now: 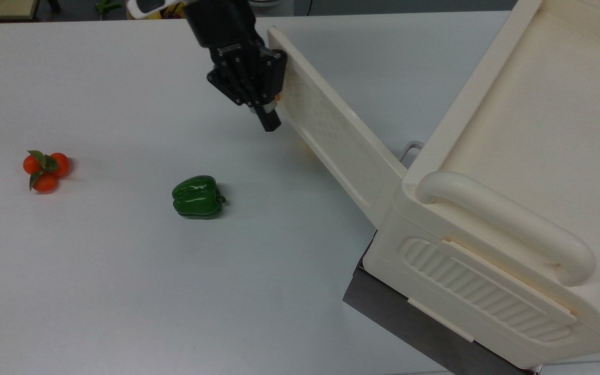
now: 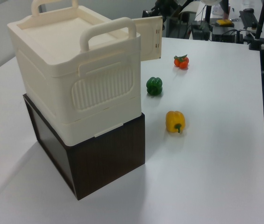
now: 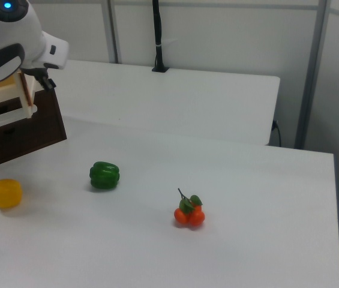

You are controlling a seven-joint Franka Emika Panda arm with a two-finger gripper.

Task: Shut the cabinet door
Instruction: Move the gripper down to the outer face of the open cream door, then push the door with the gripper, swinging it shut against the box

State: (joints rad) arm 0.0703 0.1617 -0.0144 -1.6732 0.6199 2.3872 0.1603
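Here, your gripper sits against the free end of the door, at its handle; its fingers are shut, holding nothing. Door stands ajar from the cabinet, green pepper well apart

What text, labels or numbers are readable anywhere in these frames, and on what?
Gripper body, top view: a small pale marking near its upper edge, too blurred to read.
Cabinet door, cabinet, green pepper, yellow pepper, tomato cluster, table: no text, labels or numbers visible.
Nothing legible anywhere.
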